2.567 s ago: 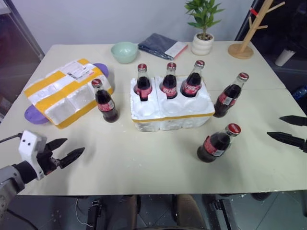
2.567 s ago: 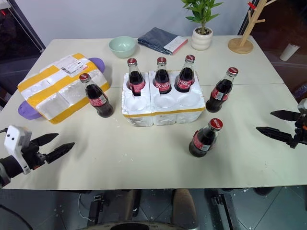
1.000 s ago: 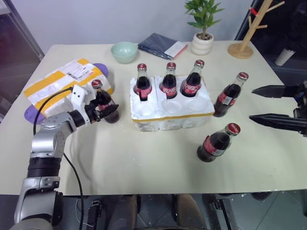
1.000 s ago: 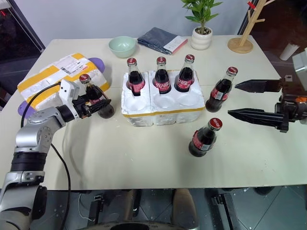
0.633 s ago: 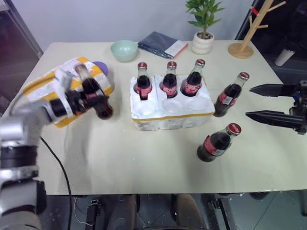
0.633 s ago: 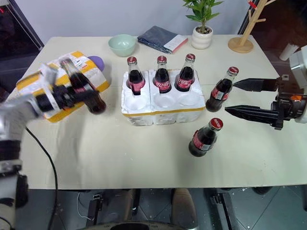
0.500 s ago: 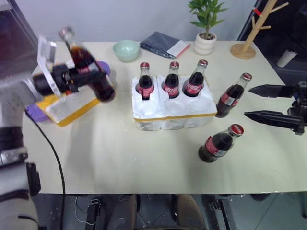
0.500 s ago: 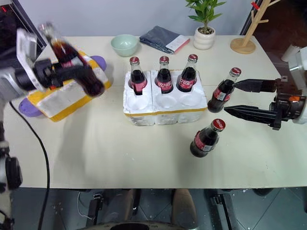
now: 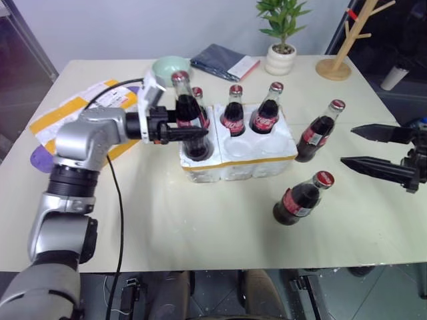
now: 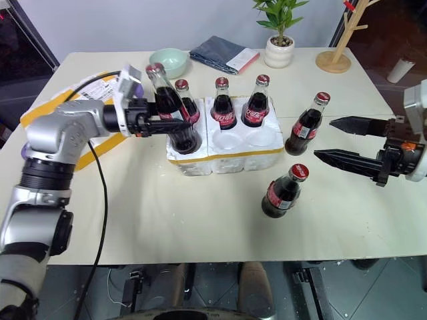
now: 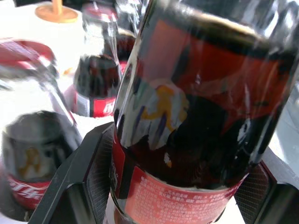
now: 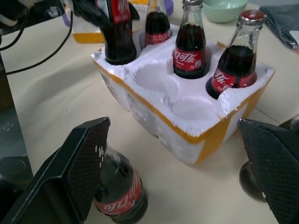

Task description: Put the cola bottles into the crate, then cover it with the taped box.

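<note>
My left gripper (image 9: 189, 132) is shut on a cola bottle (image 9: 185, 110), which it holds tilted with its base at the front left well of the crate (image 9: 241, 159). The crate is a white foam block with a yellow strip. Three cola bottles stand in its back row, the left one (image 9: 198, 95) partly hidden, the others at the middle (image 9: 233, 115) and right (image 9: 265, 115). Two more bottles stand on the table to the crate's right, one beside it (image 9: 318, 133) and one nearer the front (image 9: 301, 199). My right gripper (image 9: 347, 145) hangs open beyond them. The taped box (image 9: 50, 123) lies at the left behind my arm.
A green bowl (image 9: 164, 65), a folded cloth (image 9: 223, 61), a potted plant (image 9: 280, 57) and a wooden stand (image 9: 337, 67) line the table's far side. A purple object (image 9: 37, 159) lies under the taped box. A cable hangs along my left arm.
My left gripper has lifted the bottle from beside the taped box and carried it right to the crate's front left well. The right gripper has moved in to the left over the table, and a little toward the back.
</note>
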`<state>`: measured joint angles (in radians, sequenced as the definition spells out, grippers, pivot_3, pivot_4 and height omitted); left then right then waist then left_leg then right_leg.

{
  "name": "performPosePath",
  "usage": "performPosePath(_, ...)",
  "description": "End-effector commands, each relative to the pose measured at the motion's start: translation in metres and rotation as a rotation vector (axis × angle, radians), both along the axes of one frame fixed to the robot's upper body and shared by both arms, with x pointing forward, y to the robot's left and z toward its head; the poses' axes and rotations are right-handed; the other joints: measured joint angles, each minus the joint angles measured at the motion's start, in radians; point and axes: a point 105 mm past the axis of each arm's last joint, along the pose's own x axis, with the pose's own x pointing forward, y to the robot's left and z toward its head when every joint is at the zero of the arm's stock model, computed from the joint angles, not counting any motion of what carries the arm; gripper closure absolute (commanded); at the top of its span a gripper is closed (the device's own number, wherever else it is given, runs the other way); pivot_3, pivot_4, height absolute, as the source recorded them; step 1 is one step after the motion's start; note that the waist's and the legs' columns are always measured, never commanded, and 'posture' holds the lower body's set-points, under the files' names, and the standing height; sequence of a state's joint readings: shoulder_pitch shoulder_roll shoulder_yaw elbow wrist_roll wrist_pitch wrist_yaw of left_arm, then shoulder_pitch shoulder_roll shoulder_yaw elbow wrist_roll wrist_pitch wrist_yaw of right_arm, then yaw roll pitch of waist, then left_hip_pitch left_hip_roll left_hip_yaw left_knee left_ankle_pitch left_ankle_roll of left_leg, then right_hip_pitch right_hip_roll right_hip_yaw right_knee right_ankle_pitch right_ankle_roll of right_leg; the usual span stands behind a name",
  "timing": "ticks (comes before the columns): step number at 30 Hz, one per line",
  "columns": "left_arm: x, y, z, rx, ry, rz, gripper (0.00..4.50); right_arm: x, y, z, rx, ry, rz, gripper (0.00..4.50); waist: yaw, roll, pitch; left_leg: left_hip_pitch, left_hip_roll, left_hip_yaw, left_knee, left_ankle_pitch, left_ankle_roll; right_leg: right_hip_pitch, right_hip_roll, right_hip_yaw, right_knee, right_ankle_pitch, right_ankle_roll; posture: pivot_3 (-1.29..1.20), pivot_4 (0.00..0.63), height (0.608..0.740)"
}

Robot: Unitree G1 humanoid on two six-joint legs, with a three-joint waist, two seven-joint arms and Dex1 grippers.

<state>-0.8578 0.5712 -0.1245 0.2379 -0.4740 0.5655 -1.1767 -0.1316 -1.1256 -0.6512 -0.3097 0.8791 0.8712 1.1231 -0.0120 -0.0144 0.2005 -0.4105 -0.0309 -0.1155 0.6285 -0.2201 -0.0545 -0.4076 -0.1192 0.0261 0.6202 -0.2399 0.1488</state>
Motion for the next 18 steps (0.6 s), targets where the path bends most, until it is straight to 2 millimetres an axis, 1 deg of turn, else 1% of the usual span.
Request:
performPosePath(1, 0.001, -0.006, -0.005, 0.036, -0.105, 0.002, 1.71, -0.004, 0.001, 0.008, 0.009, -0.050, -0.007, 0.00, -0.001, 0.000, 0.000, 0.000, 0.000, 0.000, 0.000, 0.000, 0.000, 0.000, 0.000, 0.000, 0.000, 0.000, 0.000, 0.00, 0.150, 0.739)
performPosePath(5, 0.000, -0.012, -0.018, 0.043, -0.139, 0.018, 1.71, -0.002, 0.001, 0.003, 0.010, -0.047, -0.014, 0.00, -0.001, 0.000, 0.000, 0.000, 0.000, 0.000, 0.000, 0.000, 0.000, -0.001, 0.000, 0.000, 0.000, 0.000, 0.000, 0.00, 0.150, 0.739)
performPosePath(8, 0.002, -0.010, -0.023, 0.045, -0.136, 0.048, 1.71, 0.001, 0.000, 0.001, 0.016, -0.050, -0.030, 0.00, 0.001, 0.000, 0.000, 0.000, 0.000, 0.000, 0.000, 0.000, 0.000, 0.000, 0.000, 0.000, 0.000, 0.000, 0.000, 0.00, 0.150, 0.739)
performPosePath(9, 0.002, -0.008, -0.021, 0.040, -0.135, 0.052, 0.67, 0.002, 0.000, 0.001, 0.018, -0.055, -0.035, 0.00, 0.001, 0.000, 0.000, 0.000, 0.000, 0.000, 0.001, 0.000, 0.000, 0.000, 0.000, 0.000, 0.000, 0.000, 0.000, 0.00, 0.150, 0.739)
performPosePath(10, 0.002, -0.008, -0.020, 0.036, -0.134, 0.052, 0.36, 0.003, 0.000, 0.002, 0.019, -0.058, -0.038, 0.00, 0.001, 0.000, 0.000, 0.000, 0.000, 0.000, 0.001, 0.000, 0.000, 0.000, 0.000, 0.000, 0.000, 0.000, 0.000, 0.00, 0.150, 0.739)
performPosePath(11, 0.002, -0.005, -0.015, 0.028, -0.137, 0.058, 0.03, 0.003, -0.001, 0.003, 0.020, -0.064, -0.044, 0.00, 0.001, 0.000, 0.000, 0.000, 0.000, 0.000, 0.001, 0.000, 0.000, 0.001, 0.000, 0.000, 0.000, 0.000, 0.000, 0.00, 0.150, 0.739)
performPosePath(14, -0.001, 0.004, 0.005, -0.013, -0.133, 0.068, 0.03, 0.006, -0.009, 0.008, 0.016, -0.084, -0.079, 0.00, 0.000, 0.000, 0.000, 0.000, 0.000, 0.000, 0.001, 0.000, 0.000, 0.001, 0.000, 0.000, 0.001, 0.000, 0.000, 0.00, 0.150, 0.739)
performPosePath(16, -0.009, 0.012, 0.027, -0.068, -0.105, 0.053, 0.03, 0.004, -0.018, 0.010, 0.010, -0.091, -0.118, 0.00, -0.001, 0.000, 0.000, 0.000, 0.000, 0.000, 0.001, 0.000, 0.000, 0.000, 0.000, 0.000, 0.001, 0.000, 0.000, 0.00, 0.150, 0.739)
performPosePath(18, -0.021, 0.024, 0.051, -0.132, -0.061, 0.032, 0.03, -0.002, -0.029, 0.011, 0.006, -0.094, -0.163, 0.00, 0.000, 0.000, 0.000, 0.000, 0.000, 0.000, 0.001, 0.000, 0.000, 0.000, 0.000, 0.000, 0.001, 0.000, 0.000, 0.00, 0.150, 0.739)
